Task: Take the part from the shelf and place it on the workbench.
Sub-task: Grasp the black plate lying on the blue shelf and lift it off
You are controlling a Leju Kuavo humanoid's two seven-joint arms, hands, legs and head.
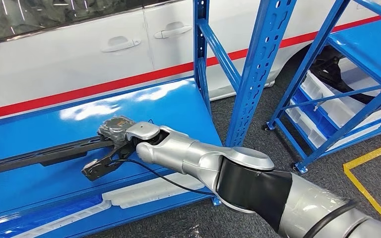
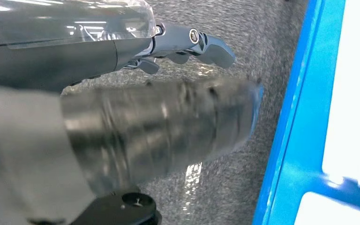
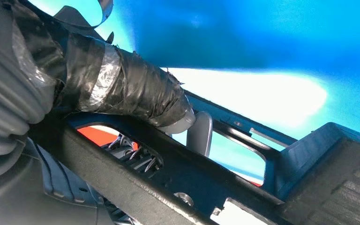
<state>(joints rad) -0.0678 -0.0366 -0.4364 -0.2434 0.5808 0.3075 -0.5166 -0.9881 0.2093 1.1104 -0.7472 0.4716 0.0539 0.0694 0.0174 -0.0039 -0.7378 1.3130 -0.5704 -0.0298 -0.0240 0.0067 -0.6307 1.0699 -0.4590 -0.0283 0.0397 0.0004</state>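
Note:
The part (image 1: 39, 157) is a long black bar lying across the glossy blue shelf (image 1: 178, 106). My right hand (image 1: 115, 133) reaches in from the right and grips the bar near one end. In the right wrist view its taped thumb (image 3: 131, 93) lies over the black bar (image 3: 136, 187), and dark fingers (image 3: 131, 154) show through a slot on the bar's other side. My left hand (image 2: 168, 108) hangs over the grey floor beside a blue shelf edge, fingers (image 2: 187, 42) stretched out and holding nothing.
A white car with a red stripe (image 1: 79, 54) stands right behind the shelf. Blue uprights (image 1: 258, 64) frame the shelf's right end. A second blue rack with white bins (image 1: 327, 99) stands at the right. A yellow floor line (image 1: 367, 178) runs near it.

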